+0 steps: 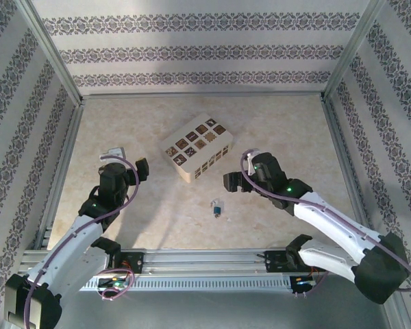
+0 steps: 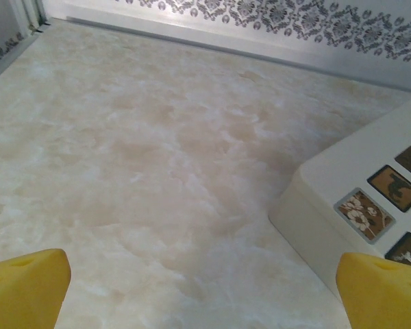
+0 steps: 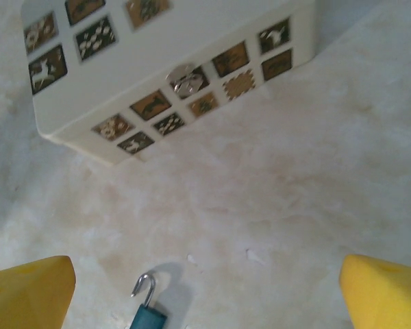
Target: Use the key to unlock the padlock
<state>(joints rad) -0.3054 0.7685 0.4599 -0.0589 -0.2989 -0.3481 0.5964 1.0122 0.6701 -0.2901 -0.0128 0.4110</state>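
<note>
The padlock (image 1: 218, 208) lies on the desk (image 1: 288, 137), on bare surface between the white box (image 1: 196, 147) and the near edge, a little right of the middle. From above it is only a small blue speck with a pale top; whether a key sits in it cannot be told there.

The right wrist camera gives the closer look. The padlock (image 3: 148, 312) sits at the bottom edge of that view, its blue body cut off by the frame. Its silver shackle (image 3: 144, 284) curves up like a hook, and one leg appears to end short of the body. The right fingers (image 3: 29, 291) stand wide apart at the two lower corners, released and holding nothing. The padlock lies between them, nearer the left one, and touches neither. Beyond it this view shows the box (image 3: 192, 41) from its long side, with rows of small patterned tiles and a round metal catch (image 3: 185, 81) that the overhead view does not resolve.

The left wrist camera faces the far left corner of the desk. It takes in bare marbled surface and one corner of the box (image 2: 329, 199) at the right. The left fingers (image 2: 25, 288) are likewise spread wide and empty.

From above, the left arm (image 1: 89, 226) reaches toward the left side of the box, and the right arm (image 1: 329, 219) comes in from the near right corner.
</note>
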